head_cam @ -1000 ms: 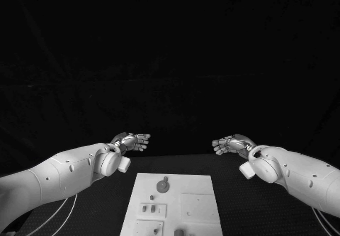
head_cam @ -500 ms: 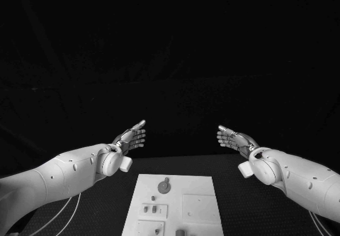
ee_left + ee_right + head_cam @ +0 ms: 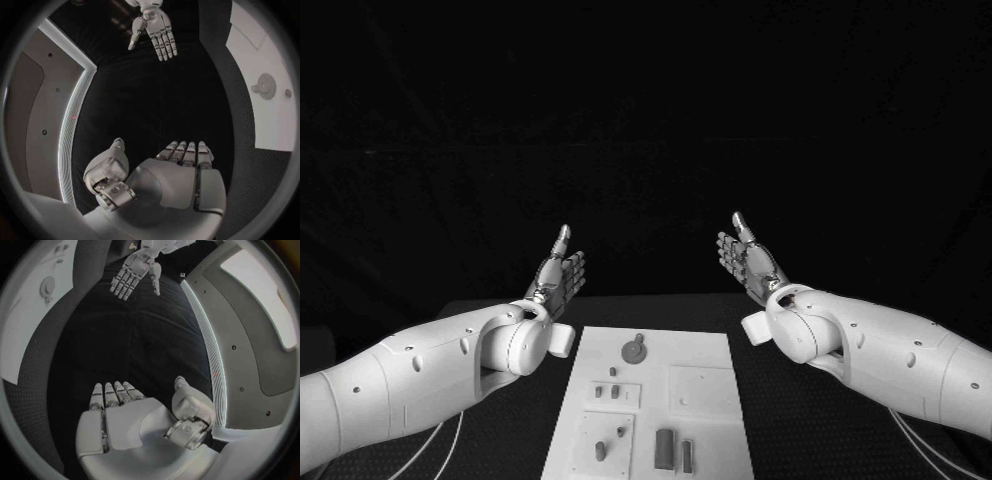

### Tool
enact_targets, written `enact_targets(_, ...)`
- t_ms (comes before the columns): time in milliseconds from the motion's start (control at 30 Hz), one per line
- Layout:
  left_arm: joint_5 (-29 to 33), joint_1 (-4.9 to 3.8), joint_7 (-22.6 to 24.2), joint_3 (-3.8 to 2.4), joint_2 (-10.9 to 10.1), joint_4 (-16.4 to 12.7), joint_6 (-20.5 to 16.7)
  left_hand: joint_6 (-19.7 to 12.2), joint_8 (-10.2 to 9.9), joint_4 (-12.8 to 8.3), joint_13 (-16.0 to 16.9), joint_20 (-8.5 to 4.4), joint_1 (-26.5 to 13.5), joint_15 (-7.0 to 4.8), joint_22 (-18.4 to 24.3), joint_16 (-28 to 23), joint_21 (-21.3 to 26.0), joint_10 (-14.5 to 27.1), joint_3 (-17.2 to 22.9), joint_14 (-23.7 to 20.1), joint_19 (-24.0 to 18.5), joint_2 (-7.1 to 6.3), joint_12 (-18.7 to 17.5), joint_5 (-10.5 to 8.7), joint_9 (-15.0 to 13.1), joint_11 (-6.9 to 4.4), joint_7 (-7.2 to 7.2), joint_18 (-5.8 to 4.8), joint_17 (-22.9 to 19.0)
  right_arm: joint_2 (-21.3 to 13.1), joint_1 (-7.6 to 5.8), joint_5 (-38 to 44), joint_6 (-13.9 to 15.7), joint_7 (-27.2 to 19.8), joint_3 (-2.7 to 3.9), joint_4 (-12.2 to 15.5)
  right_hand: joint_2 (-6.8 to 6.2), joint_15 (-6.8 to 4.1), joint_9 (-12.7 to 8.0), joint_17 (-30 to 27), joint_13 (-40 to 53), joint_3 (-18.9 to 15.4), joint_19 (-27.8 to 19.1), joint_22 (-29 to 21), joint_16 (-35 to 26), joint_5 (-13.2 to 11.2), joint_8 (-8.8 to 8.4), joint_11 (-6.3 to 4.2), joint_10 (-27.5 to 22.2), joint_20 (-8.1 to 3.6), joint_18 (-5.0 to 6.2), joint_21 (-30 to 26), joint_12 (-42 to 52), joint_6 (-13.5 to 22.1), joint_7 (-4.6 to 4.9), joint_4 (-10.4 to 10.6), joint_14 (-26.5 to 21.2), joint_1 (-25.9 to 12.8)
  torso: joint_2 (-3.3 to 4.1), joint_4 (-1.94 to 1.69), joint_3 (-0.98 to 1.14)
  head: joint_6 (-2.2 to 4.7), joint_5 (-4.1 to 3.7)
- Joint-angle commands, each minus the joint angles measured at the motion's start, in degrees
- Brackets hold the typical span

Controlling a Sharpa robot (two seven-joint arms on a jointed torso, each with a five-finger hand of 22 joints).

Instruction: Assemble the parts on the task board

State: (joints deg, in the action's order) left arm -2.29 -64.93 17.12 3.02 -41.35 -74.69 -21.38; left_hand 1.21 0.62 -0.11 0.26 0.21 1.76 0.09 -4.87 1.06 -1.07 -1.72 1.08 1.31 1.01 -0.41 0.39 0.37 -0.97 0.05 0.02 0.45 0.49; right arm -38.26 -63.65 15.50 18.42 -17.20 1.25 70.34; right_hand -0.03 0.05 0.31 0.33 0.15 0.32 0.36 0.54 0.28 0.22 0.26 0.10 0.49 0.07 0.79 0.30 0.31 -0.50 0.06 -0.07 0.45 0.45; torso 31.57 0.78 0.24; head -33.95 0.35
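Note:
The white task board (image 3: 711, 345) lies on the black table between my two arms. On it are a round part with a knob (image 3: 635, 350), small pegs (image 3: 606, 391) in a square plate, and two upright grey pieces (image 3: 675, 450) near the front edge. My left hand (image 3: 560, 270) is raised beyond the board's far left corner, fingers straight and apart, holding nothing. My right hand (image 3: 749, 260) mirrors it beyond the far right corner, also empty. Each wrist view shows its own flat palm (image 3: 181, 170) (image 3: 122, 412), the other hand (image 3: 153, 27) (image 3: 134, 270) opposite, and the board (image 3: 262, 45) (image 3: 25, 335).
A square recess (image 3: 700, 388) sits on the right side of the board. Black table (image 3: 783, 430) surrounds the board on all sides. Thin cables (image 3: 430, 445) run under my left arm.
Both hands have opened from partly open to flat, straight fingers pointing up. The camera has tilted, so more of the board's near end shows.

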Motion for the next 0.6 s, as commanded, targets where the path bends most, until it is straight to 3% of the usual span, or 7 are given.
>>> enact_targets(33, 1.4, 1.42, 7.7, -0.88, -1.0, -5.1, -12.8, -1.2, -0.6, 0.1, -0.3, -0.21, -1.8, -0.09, 4.9, -1.1, 1.1, 1.7, -1.1, -1.3, -1.0, 0.41, -0.4, -0.37, 1.0, -0.05, -0.02, -0.45, -0.5, -1.7, 0.99, -7.6, 12.4, -6.7, -0.30, 5.3, 0.03, -0.05, -0.3, -0.3, -0.2, -0.3, -0.4, -0.5, -0.3, -0.2, -0.26, -0.10, -0.5, -0.07, -0.79, -0.3, -0.3, 0.5, -0.06, 0.1, -0.4, -0.4, -0.39, -0.78, -0.24, -0.42, -0.35)
enact_targets(167, 1.9, 3.29, 10.5, -2.08, -2.3, -10.8, -18.4, -1.2, -0.6, 0.1, -0.3, -0.21, -1.8, -0.09, 4.9, -1.1, 1.1, 1.7, -1.1, -1.3, -1.0, 0.41, -0.4, -0.37, 1.0, -0.05, -0.02, -0.45, -0.5, -4.0, 2.20, -11.4, 18.8, -9.5, -0.76, 12.2, 0.03, -0.05, -0.3, -0.3, -0.2, -0.3, -0.4, -0.5, -0.3, -0.2, -0.26, -0.10, -0.5, -0.07, -0.79, -0.3, -0.3, 0.5, -0.06, 0.1, -0.4, -0.4, -0.39, -0.78, -0.24, -0.42, -0.35)
enact_targets(367, 2.3, 4.61, 12.4, -2.92, -3.2, -14.8, -22.3, -1.2, -0.6, 0.1, -0.3, -0.21, -1.8, -0.09, 4.9, -1.1, 1.1, 1.7, -1.1, -1.3, -1.0, 0.41, -0.4, -0.37, 1.0, -0.05, -0.02, -0.45, -0.5, -5.9, 3.20, -14.6, 24.1, -11.9, -1.14, 17.9, 0.03, -0.05, -0.3, -0.3, -0.2, -0.3, -0.4, -0.5, -0.3, -0.2, -0.26, -0.10, -0.5, -0.07, -0.79, -0.3, -0.3, 0.5, -0.06, 0.1, -0.4, -0.4, -0.39, -0.78, -0.24, -0.42, -0.35)
enact_targets(600, 2.3, 4.77, 12.7, -3.02, -3.3, -15.3, -22.7, -1.2, -0.6, 0.1, -0.3, -0.21, -1.8, -0.09, 4.9, -1.1, 1.1, 1.7, -1.1, -1.3, -1.0, 0.41, -0.4, -0.37, 1.0, -0.05, -0.02, -0.45, -0.5, -6.4, 3.49, -15.5, 25.7, -12.6, -1.25, 19.6, 0.03, -0.05, -0.3, -0.3, -0.2, -0.3, -0.4, -0.5, -0.3, -0.2, -0.26, -0.10, -0.5, -0.07, -0.79, -0.3, -0.3, 0.5, -0.06, 0.1, -0.4, -0.4, -0.39, -0.78, -0.24, -0.42, -0.35)
